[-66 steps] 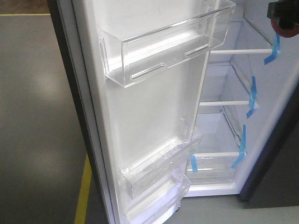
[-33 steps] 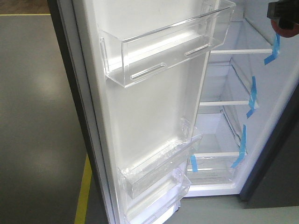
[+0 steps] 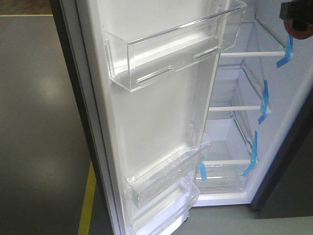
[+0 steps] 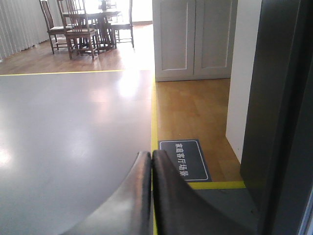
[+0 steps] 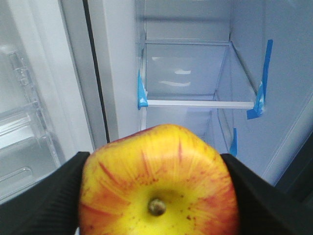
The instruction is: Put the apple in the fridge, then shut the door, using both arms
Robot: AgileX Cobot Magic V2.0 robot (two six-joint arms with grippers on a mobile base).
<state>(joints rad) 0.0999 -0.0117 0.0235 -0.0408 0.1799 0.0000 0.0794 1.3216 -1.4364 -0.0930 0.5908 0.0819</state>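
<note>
My right gripper (image 5: pixel 155 196) is shut on the apple (image 5: pixel 159 181), red-streaked with a yellow patch round its stem, held in front of the open fridge (image 5: pixel 188 73). White shelves (image 5: pixel 200 103) and blue tape show inside. In the front view the gripper with the apple (image 3: pixel 297 17) is at the top right, before the fridge interior (image 3: pixel 244 122). The door (image 3: pixel 146 112) stands open, white inside with clear bins. My left gripper (image 4: pixel 150 155) is shut and empty, pointing along the floor beside the door's dark outer face (image 4: pixel 279 112).
Clear door bins (image 3: pixel 176 44) jut out at upper and lower heights. Yellow floor tape (image 4: pixel 154 122) and a dark floor sign (image 4: pixel 185 159) lie ahead of the left gripper. A white cabinet (image 4: pixel 193 39) and a table with chairs (image 4: pixel 88 24) stand beyond.
</note>
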